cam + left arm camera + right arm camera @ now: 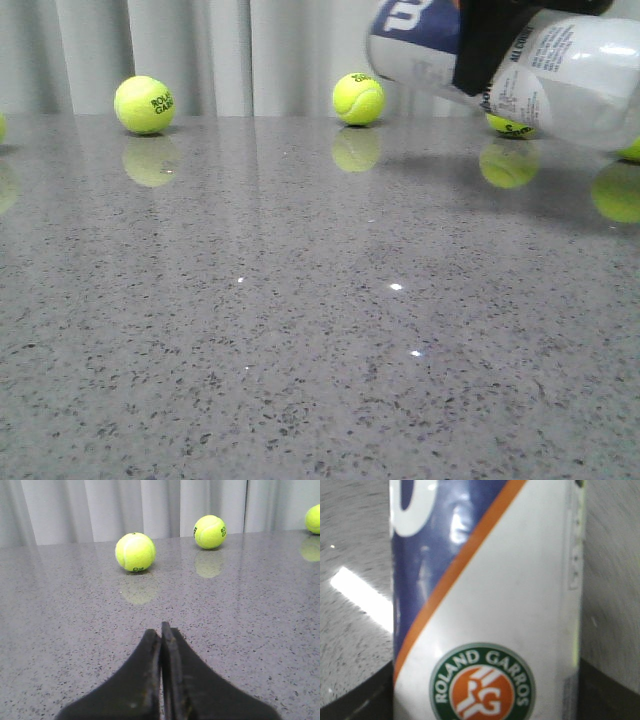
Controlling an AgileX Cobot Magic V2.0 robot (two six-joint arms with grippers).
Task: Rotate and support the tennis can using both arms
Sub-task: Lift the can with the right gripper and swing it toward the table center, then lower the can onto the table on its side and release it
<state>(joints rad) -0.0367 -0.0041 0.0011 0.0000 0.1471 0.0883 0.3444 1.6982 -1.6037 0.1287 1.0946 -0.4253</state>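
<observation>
The tennis can (560,65) is held in the air at the top right of the front view, tilted down to the right, its navy band with white logo to the left and white printed part to the right. My right gripper (495,45) is shut around its middle. In the right wrist view the can (520,595) fills the frame, with navy band, orange stripe and Roland Garros badge (482,685), black fingers (355,705) on either side. My left gripper (161,630) is shut and empty, low over the grey table (250,630); it does not show in the front view.
Several yellow-green tennis balls lie along the back of the table by the grey curtain: one at far left (144,104), one at centre (358,98), others partly behind the can (510,125). Three balls (135,551) (210,531) lie ahead of the left gripper.
</observation>
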